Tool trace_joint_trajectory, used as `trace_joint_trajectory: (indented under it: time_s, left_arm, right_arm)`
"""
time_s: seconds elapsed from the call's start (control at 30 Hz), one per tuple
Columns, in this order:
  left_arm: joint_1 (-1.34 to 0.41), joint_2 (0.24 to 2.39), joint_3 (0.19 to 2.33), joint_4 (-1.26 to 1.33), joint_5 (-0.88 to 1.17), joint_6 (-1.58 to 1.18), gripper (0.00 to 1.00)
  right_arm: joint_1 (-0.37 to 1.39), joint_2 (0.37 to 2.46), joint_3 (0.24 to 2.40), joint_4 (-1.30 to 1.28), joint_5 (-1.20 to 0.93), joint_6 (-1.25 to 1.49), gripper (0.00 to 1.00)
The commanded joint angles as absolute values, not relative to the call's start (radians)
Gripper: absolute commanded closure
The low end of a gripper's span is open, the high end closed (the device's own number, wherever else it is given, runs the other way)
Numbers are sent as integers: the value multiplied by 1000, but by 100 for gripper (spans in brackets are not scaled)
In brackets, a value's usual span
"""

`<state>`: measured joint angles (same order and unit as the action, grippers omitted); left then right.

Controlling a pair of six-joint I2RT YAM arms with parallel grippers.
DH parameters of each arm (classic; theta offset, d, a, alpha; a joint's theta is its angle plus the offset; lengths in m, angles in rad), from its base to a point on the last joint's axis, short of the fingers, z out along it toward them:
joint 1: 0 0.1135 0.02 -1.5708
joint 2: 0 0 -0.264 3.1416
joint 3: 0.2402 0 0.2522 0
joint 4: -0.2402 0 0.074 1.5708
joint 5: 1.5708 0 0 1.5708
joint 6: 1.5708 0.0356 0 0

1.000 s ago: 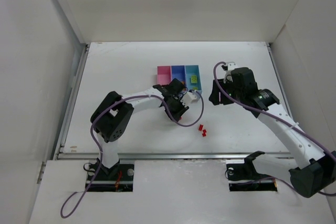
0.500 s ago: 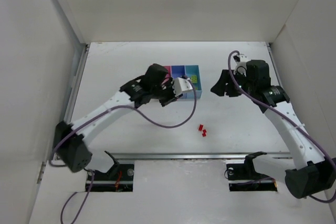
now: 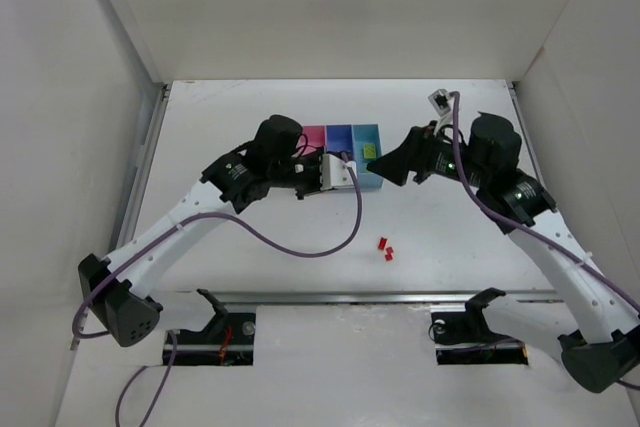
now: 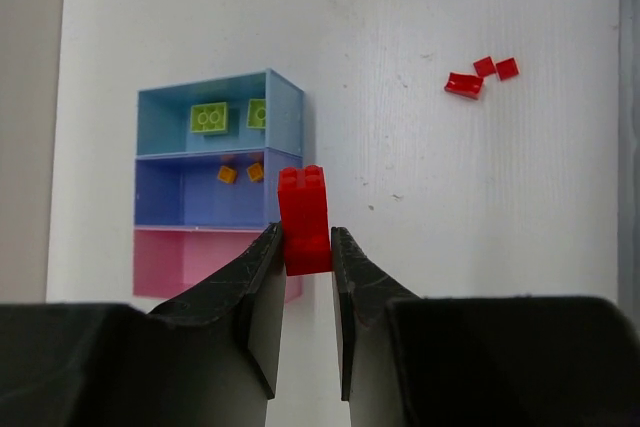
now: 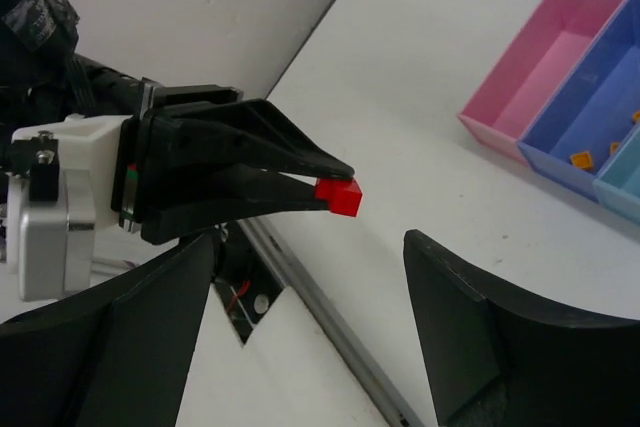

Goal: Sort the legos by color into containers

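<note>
Left gripper (image 4: 305, 239) is nearly closed, pinching an upright red brick (image 4: 304, 215) by its lower half between both fingertips, studs facing away from the wrist. The right wrist view shows the same brick (image 5: 338, 196) at the very tips of the left gripper, lifted off the table (image 5: 450, 7). In the top view the left gripper (image 3: 335, 172) sits just in front of the bin row, at the near edge of the pink bin (image 3: 313, 135) and blue bin (image 3: 339, 134); the brick can't be made out there. The teal bin (image 4: 170, 117) holds two lime-green legos (image 4: 209, 118). The blue bin (image 4: 190, 192) holds two small orange legos (image 4: 227, 175). The pink bin (image 4: 180, 262) shows nothing inside in what's visible. Three loose red legos (image 4: 463, 85) lie together on the table, well apart from the bins, near side in the top view (image 3: 385, 247). Right gripper (image 5: 308, 239) is spread wide with nothing in it, pointed at the left gripper; in the top view it (image 3: 393, 165) hovers just right of the teal bin (image 3: 367, 140).
</note>
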<state>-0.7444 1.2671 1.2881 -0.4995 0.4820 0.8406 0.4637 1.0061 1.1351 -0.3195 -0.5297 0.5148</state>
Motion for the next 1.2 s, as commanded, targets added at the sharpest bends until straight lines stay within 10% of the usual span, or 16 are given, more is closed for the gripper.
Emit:
trace_joint_trajectory:
  time_s: [0.0, 0.73, 1.17]
  left_arm:
    - [-739, 1253, 1360, -538, 563, 833, 100]
    - [-739, 1244, 1388, -488, 624, 707, 100]
    - [-739, 1264, 1379, -469, 552, 678, 100]
  right_arm:
    - [512, 1037, 1166, -259, -480, 581, 18]
    - [655, 1192, 1175, -252, -368, 641, 39]
    - [655, 1190, 1175, -242, -388, 641, 100]
